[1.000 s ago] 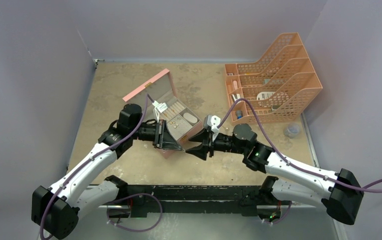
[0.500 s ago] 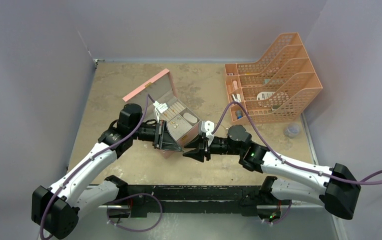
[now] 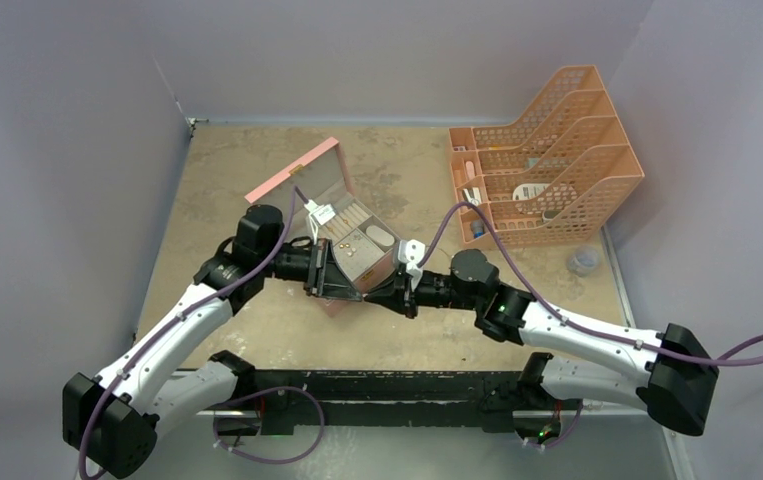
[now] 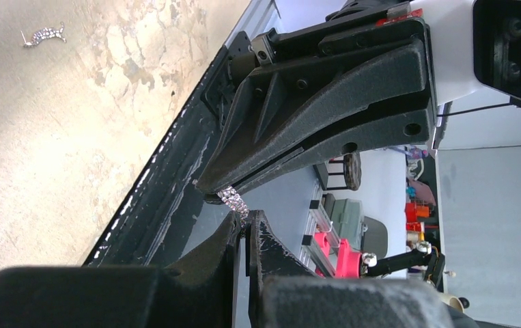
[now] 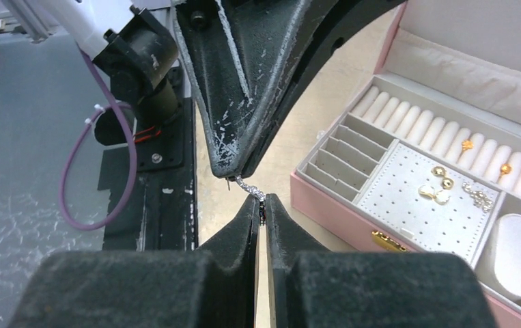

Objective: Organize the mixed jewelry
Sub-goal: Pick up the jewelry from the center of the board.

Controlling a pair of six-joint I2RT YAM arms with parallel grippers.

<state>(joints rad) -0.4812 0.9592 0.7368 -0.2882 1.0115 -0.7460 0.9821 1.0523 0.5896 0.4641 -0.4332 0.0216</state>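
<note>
silvery chain (image 5: 249, 188) clamped at one end by the left gripper (image 5: 233, 172), at the other by the right gripper (image 5: 260, 203), near the pink box (image 5: 332, 208).

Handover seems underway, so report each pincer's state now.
Left pincer: shut on the chain.
Right pincer: shut on the chain's other end.
</note>
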